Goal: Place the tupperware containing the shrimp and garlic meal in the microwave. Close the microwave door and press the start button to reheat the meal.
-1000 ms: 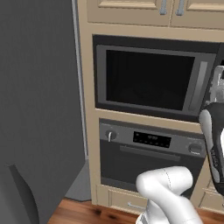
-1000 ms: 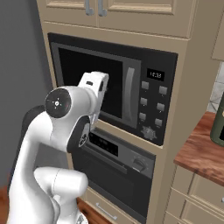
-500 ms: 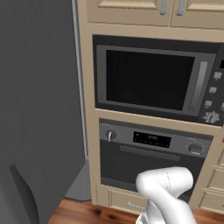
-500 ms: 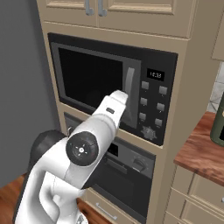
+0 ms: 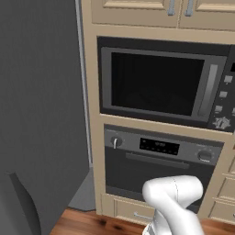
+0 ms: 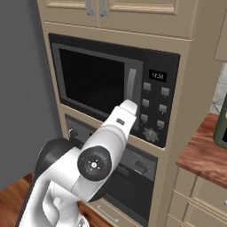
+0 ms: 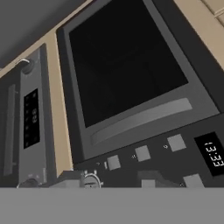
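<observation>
Now the hand [image 6: 129, 105], its grip impossible to read, hovers before the shut microwave door [image 6: 95, 82], probably lining up on the start button.

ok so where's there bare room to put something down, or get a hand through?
Bare spots: the wooden counter right of the microwave, beside a dark green appliance, and the floor below the oven. The microwave door is shut. The arm crowds the button panel.

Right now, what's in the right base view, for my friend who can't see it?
A shut microwave sits in a tan cabinet, buttons on its right. The white arm reaches up toward its button panel, with an oven below.
</observation>
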### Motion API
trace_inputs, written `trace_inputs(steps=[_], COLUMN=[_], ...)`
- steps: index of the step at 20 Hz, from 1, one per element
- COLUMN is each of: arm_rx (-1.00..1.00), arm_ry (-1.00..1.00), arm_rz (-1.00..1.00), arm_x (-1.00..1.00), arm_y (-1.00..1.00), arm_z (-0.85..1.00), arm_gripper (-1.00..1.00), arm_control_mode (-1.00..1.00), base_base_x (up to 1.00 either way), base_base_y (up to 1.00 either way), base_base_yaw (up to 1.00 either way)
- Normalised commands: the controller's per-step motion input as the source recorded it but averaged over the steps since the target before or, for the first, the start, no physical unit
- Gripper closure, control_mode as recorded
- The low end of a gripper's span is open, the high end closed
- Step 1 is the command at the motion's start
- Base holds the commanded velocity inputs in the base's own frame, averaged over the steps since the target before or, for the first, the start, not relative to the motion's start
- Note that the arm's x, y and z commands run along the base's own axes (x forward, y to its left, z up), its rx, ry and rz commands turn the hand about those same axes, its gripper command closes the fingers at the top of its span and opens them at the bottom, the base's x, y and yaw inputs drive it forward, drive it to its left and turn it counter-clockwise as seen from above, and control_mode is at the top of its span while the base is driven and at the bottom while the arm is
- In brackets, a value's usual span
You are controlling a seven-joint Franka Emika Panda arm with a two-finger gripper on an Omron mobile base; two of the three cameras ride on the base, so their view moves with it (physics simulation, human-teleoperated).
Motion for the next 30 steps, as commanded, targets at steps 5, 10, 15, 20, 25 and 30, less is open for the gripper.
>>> trace_inputs(steps=[5, 10, 15, 20, 25, 30], arm_rx=[0.00, 0.02, 0.03, 0.02, 0.00, 0.00], arm_ry=[0.00, 0.00, 0.00, 0.00, 0.00, 0.00], arm_rz=[0.00, 0.00, 0.00, 0.00, 0.00, 0.00], arm_x=[0.15, 0.39, 0.34, 0.31, 0.30, 0.28], arm_y=[0.00, 0.00, 0.00, 0.00, -0.02, -0.13], arm_z=[-0.27, -0.13, -0.03, -0.09, -0.16, -0.19], arm_gripper=[1.00, 1.00, 1.00, 1.00, 1.00, 1.00], arm_control_mode=[-1.00, -1.00, -1.00, -1.00, -1.00, -1.00], base_base_x=[0.00, 0.00, 0.00, 0.00, 0.00, 0.00], base_base_y=[0.00, 0.00, 0.00, 0.00, 0.00, 0.00], base_base_yaw=[0.00, 0.00, 0.00, 0.00, 0.00, 0.00])
